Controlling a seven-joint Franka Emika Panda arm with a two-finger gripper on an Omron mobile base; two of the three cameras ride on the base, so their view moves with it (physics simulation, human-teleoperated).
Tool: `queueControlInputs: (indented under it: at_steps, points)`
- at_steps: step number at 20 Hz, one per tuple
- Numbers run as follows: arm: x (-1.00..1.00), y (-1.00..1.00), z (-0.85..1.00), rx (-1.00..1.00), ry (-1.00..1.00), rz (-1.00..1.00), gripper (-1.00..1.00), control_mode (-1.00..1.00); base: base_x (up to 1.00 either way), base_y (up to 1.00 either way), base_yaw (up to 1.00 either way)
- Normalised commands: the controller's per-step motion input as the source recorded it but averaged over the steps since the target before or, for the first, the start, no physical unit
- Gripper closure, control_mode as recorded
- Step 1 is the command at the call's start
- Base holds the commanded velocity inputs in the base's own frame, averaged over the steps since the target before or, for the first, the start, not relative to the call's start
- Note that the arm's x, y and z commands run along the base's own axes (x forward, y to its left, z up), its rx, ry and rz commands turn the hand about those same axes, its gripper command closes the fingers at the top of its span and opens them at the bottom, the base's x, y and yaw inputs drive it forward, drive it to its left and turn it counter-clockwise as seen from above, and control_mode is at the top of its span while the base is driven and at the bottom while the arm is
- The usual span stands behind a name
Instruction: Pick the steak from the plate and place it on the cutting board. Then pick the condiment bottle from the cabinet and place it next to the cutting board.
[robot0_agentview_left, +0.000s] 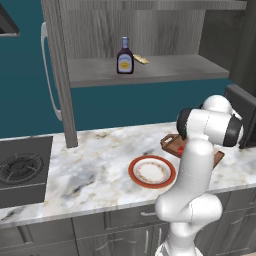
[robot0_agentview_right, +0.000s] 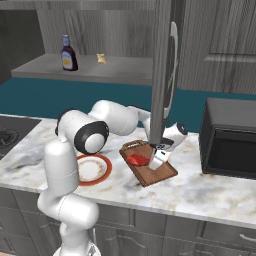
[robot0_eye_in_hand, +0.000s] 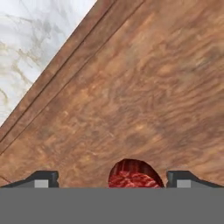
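The arm reaches forward and to the right over the marble counter (robot0_agentview_right: 210, 195), its wrist bent downward so that the gripper (robot0_agentview_right: 156, 161) hangs low over the cutting board (robot0_agentview_right: 157, 175), just right of the steak (robot0_agentview_right: 138, 160). The fingers (robot0_eye_in_hand: 41, 179) stand wide apart and released, with the steak lying flat on the board between them and no pad touching it. The plate (robot0_agentview_left: 151, 171) sits bare on the counter just left of the board, and the condiment bottle (robot0_agentview_left: 125, 56) stands upright on the shelf of the cabinet (robot0_agentview_left: 60, 100), far and to the left, beside a small yellowish item (robot0_agentview_left: 141, 60).
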Motion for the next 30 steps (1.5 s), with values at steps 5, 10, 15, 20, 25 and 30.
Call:
queueControlInputs:
  at_steps: [5,10,15,20,25,30]
  points:
    - [0.0,0.12,0.4,0.0,0.0,0.0,-1.0,-1.0,0.0,0.0,0.0]
    - [0.0,0.35,0.47,-0.02,0.0,0.0,-1.0,-1.0,0.0,0.0,0.0]
    - [0.0,0.41,0.39,-0.07,0.0,0.0,-1.0,-1.0,0.0,0.0,0.0]
    - [0.0,0.55,0.11,-0.08,0.02,0.0,-1.0,-1.0,0.0,0.0,0.0]
    - [-0.04,0.58,0.19,-0.07,0.0,0.02,-1.0,-1.0,0.0,0.0,0.0]
    - [-0.15,0.49,0.25,-0.04,-0.02,0.04,-1.0,-1.0,0.0,0.0,0.0]
